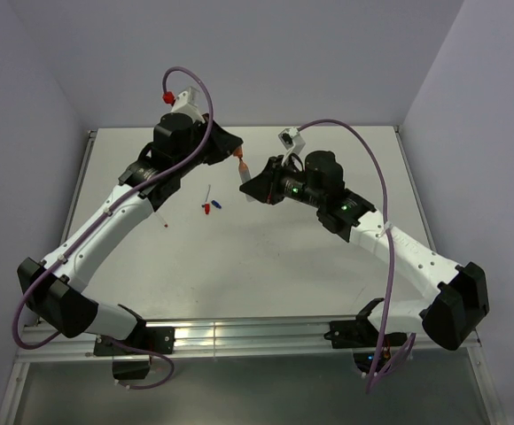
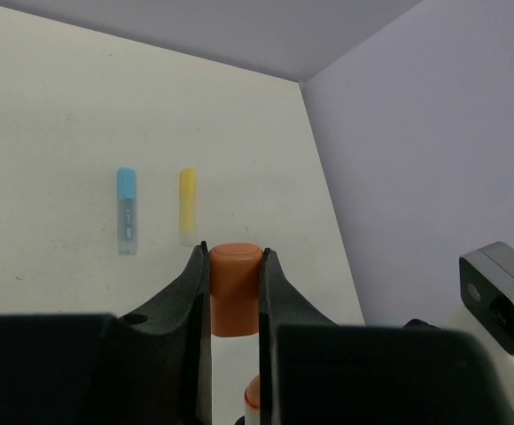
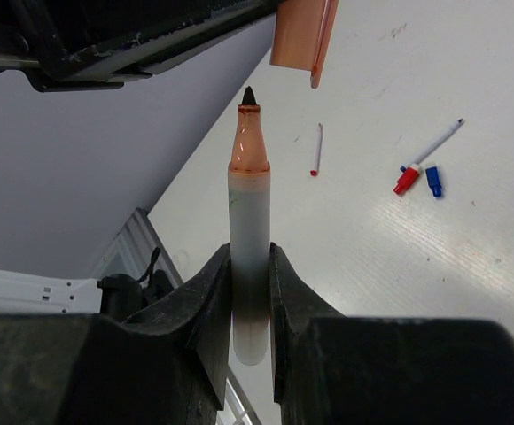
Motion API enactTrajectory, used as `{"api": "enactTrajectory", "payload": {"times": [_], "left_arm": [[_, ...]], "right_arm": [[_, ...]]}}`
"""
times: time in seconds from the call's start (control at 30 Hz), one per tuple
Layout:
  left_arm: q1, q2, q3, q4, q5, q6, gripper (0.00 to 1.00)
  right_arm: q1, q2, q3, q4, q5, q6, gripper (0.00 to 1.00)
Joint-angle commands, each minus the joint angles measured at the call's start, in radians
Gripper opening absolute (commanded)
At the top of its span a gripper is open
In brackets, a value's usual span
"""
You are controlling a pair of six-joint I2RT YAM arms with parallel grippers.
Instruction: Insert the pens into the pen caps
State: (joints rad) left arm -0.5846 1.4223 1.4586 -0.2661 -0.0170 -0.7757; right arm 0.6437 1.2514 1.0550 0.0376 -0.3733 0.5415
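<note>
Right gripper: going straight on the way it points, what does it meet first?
Probably the translucent orange plastic pen cap in the left gripper, just past the tip of the pale orange-tipped pen the right gripper holds. Cap sits slightly right of that line; depth unclear.

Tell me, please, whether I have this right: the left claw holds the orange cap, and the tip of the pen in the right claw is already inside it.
Not quite: the tip is outside the orange cap. The right wrist view shows the pen in the right claw with its tip just short of the mouth. The left claw does hold the cap.
</note>
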Motion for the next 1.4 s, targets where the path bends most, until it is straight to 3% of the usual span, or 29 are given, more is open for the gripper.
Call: {"api": "enactTrajectory", "payload": {"times": [0.0,1.37], "left_arm": [[-0.008,0.001,-0.001,0.059,0.035,0.0,0.0],[-0.07,-0.052,-0.049,0.088,0.043,0.0,0.0]], "right_arm": [[0.005,0.011,0.056,0.025,0.014,-0.005,0.0],[-0.061,-0.015,0.031,0.065,0.019,0.041,0.0]]}}
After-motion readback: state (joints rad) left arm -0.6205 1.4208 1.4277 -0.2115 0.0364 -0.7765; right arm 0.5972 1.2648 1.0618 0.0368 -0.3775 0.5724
